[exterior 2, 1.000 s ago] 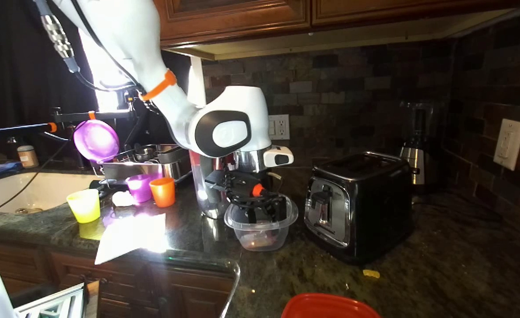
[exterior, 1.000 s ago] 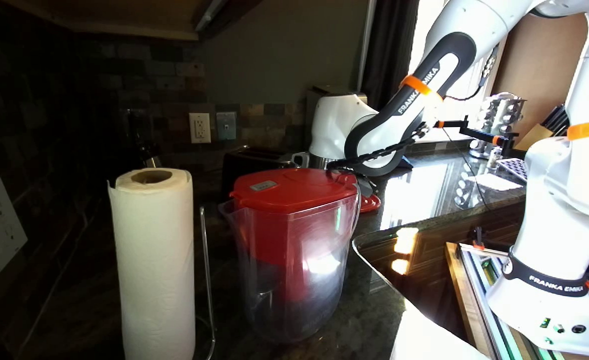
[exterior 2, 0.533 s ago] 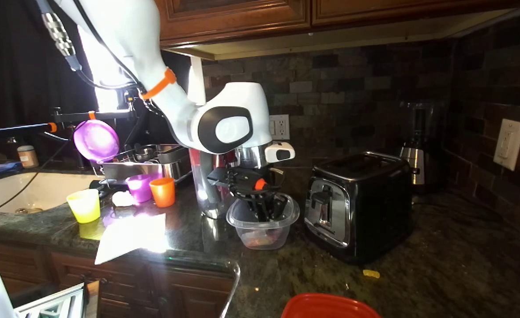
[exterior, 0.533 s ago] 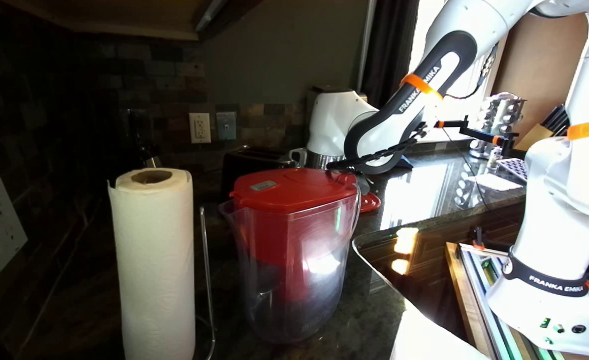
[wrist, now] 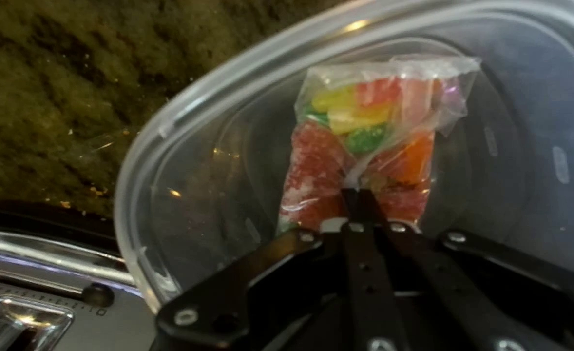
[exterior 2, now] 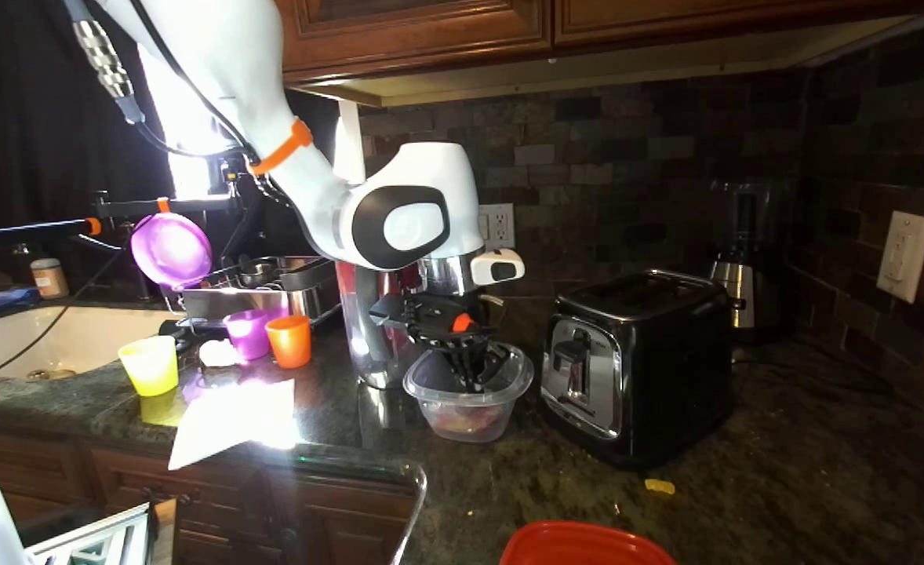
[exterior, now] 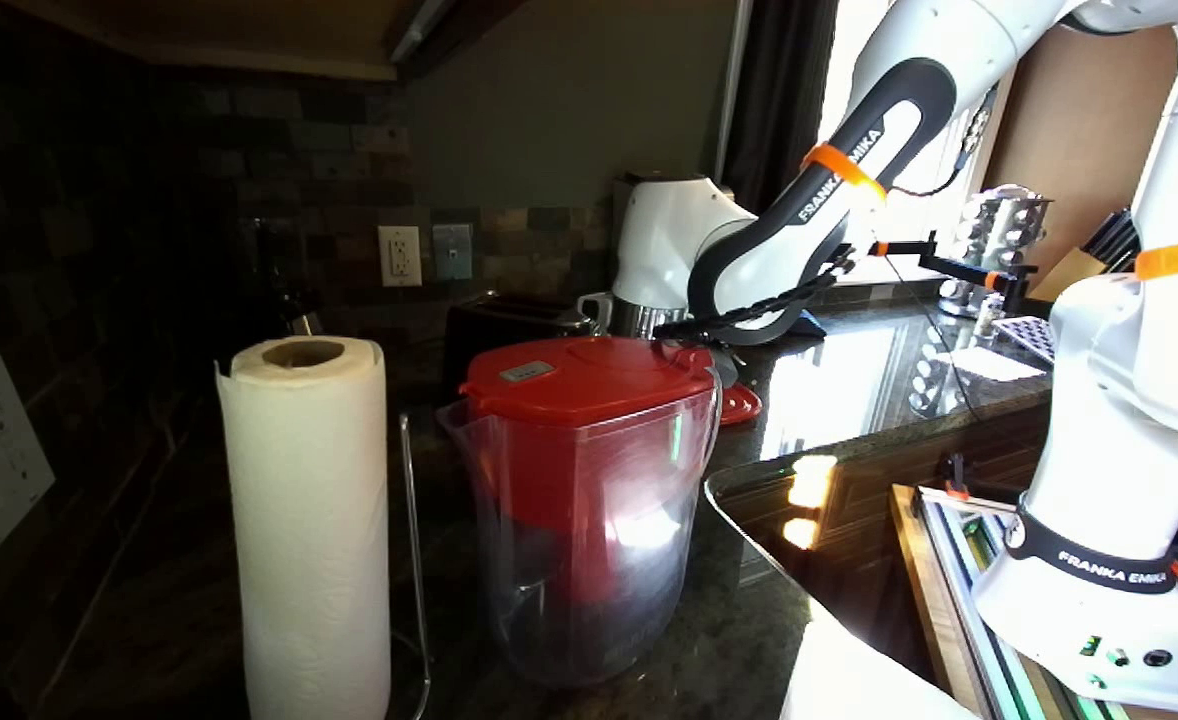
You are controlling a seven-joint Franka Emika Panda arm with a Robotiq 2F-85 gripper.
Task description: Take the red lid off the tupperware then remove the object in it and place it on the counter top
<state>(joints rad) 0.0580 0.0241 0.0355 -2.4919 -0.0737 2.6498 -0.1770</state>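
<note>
Over the dark counter top (wrist: 72, 87), the gripper (wrist: 357, 191) tightly pinches a candy bag (wrist: 365, 109).

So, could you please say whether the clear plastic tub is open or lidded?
Open: the gripper reaches inside the tub, and the red lid lies apart on the counter top.

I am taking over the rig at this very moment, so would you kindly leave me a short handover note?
The pincer is shut, its tips apparently pinching a fold of the candy bag.
The candy bag is inside the clear tupperware; whether it hangs clear of the bottom, I can't tell.
The red lid lies on the counter top, partly out of frame in an exterior view.
Done: red lid off.
Left: lift the candy bag out, set it on the counter top, release.
</note>
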